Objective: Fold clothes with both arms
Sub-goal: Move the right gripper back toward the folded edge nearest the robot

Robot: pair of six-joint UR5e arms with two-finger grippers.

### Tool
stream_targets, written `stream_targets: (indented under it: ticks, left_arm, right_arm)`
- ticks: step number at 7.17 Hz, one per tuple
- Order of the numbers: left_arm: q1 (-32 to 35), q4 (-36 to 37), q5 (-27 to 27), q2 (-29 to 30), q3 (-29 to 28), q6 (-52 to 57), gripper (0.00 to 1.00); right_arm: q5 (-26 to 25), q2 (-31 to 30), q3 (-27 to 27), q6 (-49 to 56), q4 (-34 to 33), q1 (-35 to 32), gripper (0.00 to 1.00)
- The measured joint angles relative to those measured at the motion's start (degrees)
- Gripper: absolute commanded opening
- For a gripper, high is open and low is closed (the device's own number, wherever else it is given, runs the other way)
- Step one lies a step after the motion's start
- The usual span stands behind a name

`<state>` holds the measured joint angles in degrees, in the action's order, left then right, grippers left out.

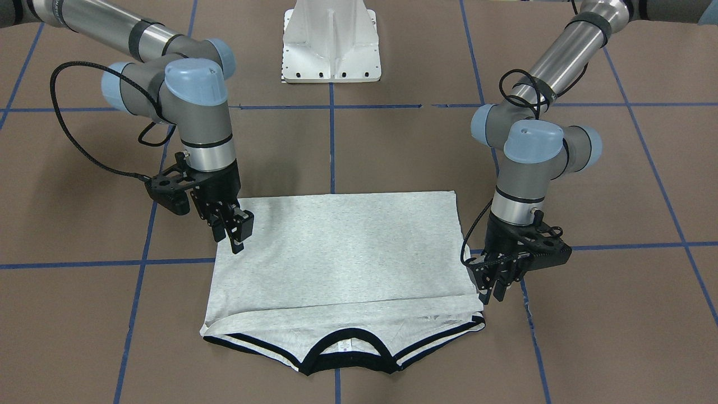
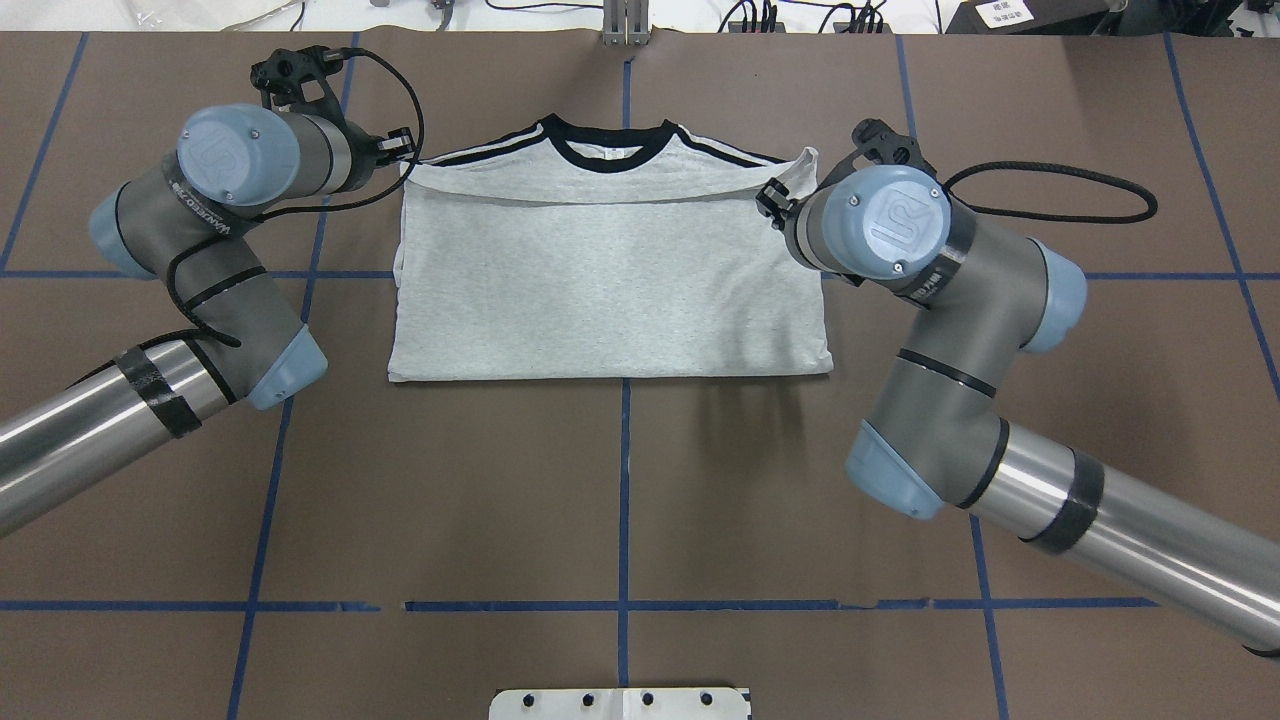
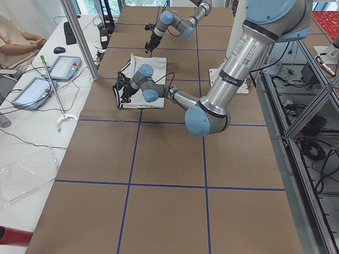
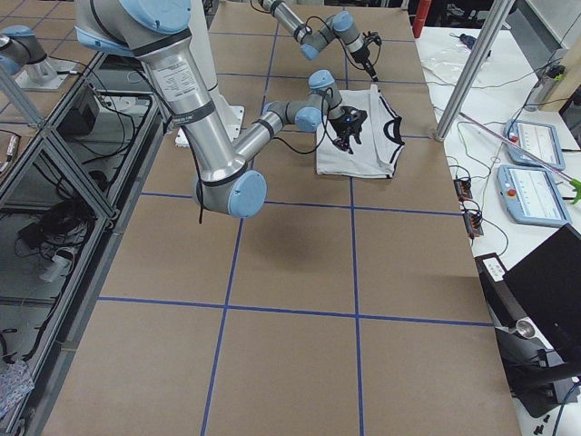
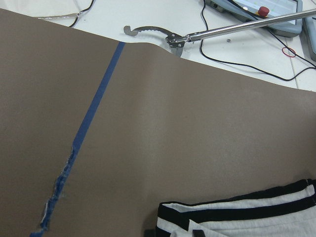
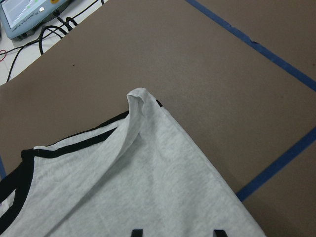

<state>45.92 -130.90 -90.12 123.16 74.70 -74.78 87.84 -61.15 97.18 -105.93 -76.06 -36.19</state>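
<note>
The light grey T-shirt [image 1: 336, 252] lies flat on the brown table, folded with its plain side up. Its black collar [image 1: 345, 353] and striped shoulder trim point away from the robot's base. My left gripper [image 1: 492, 292] hangs at the shirt's shoulder edge, its fingers apart and holding nothing. In the left wrist view the striped trim [image 5: 237, 217] lies just ahead of it. My right gripper [image 1: 235, 233] hovers open over the opposite side edge. In the right wrist view its fingertips [image 6: 137, 232] stand apart above the cloth [image 6: 123, 187], and a shirt corner [image 6: 138, 96] sticks up.
The white pedestal base [image 1: 331, 45] stands behind the shirt. Blue tape lines [image 2: 625, 470] cross the brown table cover. Beyond the far edge a side bench holds tablets [image 3: 39, 92], cables and a reaching tool [image 5: 197, 34]. A seated person [image 3: 16, 42] is there.
</note>
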Motion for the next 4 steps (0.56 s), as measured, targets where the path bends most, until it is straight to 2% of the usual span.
stream_targets:
  ticks: [1,4]
  left_arm:
    - [0.03,-0.04,0.02,-0.01,0.0,-0.01,0.39]
    - [0.08,0.02,0.16,-0.05,0.14,0.0,0.39]
  right_arm:
    - [0.11,-3.19,2.88,-1.54,0.11,1.03,0.71]
    - [0.2,-6.19,3.52,-9.51,0.59,4.19,0.71]
